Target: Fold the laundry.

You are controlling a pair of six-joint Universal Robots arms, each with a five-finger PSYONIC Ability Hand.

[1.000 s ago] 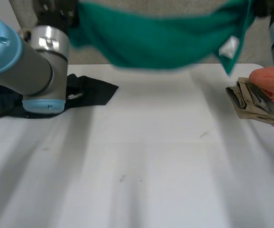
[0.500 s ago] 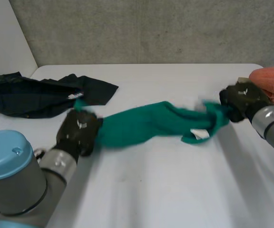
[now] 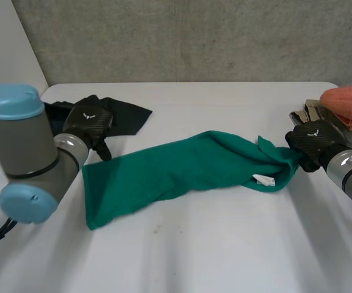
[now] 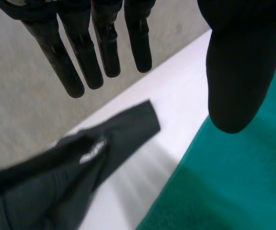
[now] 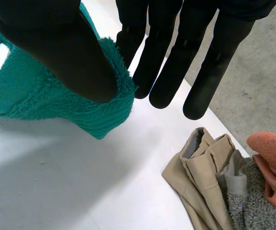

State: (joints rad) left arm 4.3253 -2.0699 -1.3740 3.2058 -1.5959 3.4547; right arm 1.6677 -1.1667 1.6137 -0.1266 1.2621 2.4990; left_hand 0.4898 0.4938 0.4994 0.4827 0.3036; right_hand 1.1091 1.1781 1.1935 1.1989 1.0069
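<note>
Our left hand (image 3: 89, 122) has just let go, fingers straight. The towel (image 3: 182, 165) lies spread beside its thumb, its far end still pinched between our right hand's (image 3: 310, 141) thumb and fingers. We judge folding can start.

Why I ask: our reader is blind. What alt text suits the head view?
A green towel lies stretched across the white table, right hand pinching its right end, open left hand beside its left end. A black garment and a clothes pile flank it.
</note>
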